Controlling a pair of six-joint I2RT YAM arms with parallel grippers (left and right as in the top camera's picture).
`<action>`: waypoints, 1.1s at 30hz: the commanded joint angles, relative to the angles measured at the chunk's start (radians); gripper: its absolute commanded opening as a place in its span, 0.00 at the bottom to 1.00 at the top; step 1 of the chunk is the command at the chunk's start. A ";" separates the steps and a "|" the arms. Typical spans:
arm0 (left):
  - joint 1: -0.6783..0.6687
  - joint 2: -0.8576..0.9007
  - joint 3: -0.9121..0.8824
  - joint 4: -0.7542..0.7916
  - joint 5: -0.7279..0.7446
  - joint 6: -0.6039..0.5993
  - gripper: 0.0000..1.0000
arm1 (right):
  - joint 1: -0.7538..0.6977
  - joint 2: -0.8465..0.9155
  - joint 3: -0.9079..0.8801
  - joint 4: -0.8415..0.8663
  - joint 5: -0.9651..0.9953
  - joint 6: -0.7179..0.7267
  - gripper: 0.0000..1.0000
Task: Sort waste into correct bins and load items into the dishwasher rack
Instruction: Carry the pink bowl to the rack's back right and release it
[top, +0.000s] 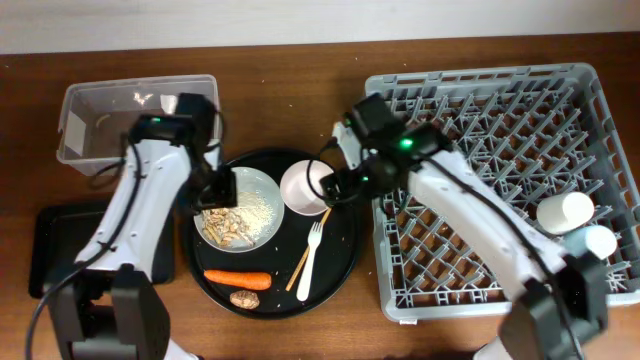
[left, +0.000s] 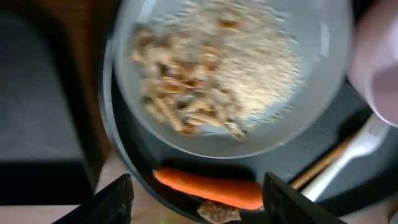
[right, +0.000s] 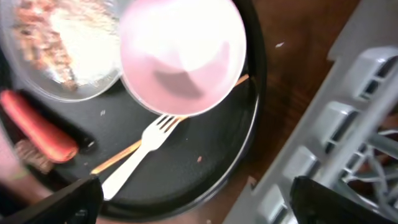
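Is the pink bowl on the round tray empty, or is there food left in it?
Empty. The right wrist view shows the bowl upright with a bare inside; the scraps lie on the plate beside it.

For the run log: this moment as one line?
left claw: open, by plate | right claw: open, by bowl | carrot, fork: on round tray | rack: two cups

Scrap-heaped white plate sits beside upright pink bowl; white fork and orange carrot lie nearby.
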 joint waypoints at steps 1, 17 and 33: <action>0.089 0.006 0.005 -0.008 -0.029 -0.032 0.66 | 0.018 0.100 0.011 0.052 0.031 0.095 0.95; 0.119 0.006 0.005 0.000 -0.029 -0.032 0.68 | 0.018 0.282 0.011 0.208 0.032 0.247 0.15; 0.119 0.006 0.005 0.000 -0.029 -0.031 0.68 | -0.125 -0.035 0.494 -0.362 0.837 0.204 0.04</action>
